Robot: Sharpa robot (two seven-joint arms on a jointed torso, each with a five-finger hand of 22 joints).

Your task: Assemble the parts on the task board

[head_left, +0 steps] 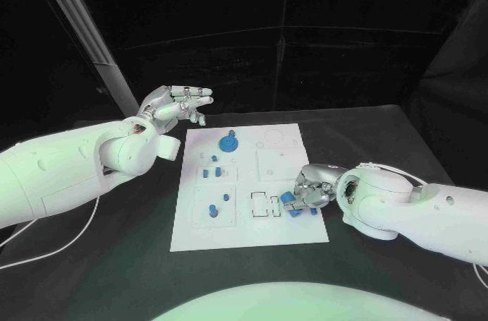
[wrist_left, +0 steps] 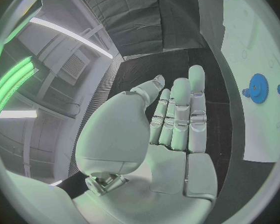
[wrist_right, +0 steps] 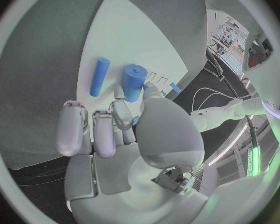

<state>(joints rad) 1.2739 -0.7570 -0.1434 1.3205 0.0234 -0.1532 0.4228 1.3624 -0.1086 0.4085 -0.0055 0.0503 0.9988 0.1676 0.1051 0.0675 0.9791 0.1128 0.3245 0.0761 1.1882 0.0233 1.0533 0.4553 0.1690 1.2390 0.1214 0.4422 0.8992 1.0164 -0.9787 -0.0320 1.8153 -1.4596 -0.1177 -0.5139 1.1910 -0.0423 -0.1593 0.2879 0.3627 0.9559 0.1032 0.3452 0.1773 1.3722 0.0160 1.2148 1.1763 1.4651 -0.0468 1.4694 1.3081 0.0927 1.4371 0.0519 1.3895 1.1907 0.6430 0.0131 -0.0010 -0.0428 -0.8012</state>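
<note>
The white task board (head_left: 254, 231) lies in the middle of the black table. A blue gear (head_left: 228, 144) (wrist_left: 258, 88) sits near its far end, with small blue parts (head_left: 209, 173) (head_left: 214, 209) in recesses down its left side. My right hand (head_left: 313, 185) (wrist_right: 127, 134) is at the board's right edge and pinches a thick blue peg (wrist_right: 134, 82) (head_left: 293, 200) between thumb and finger, over the board (wrist_right: 127, 35). A thinner blue peg (wrist_right: 99, 76) stands upright beside it. My left hand (head_left: 175, 108) (wrist_left: 171, 129) hovers off the board's far left corner, fingers straight, holding nothing.
A slanted grey pole (head_left: 87, 32) stands at the back left. A white cable (head_left: 61, 243) trails over the table under my left arm. Dark curtains close off the back. Bare black table (head_left: 386, 137) lies right of the board.
</note>
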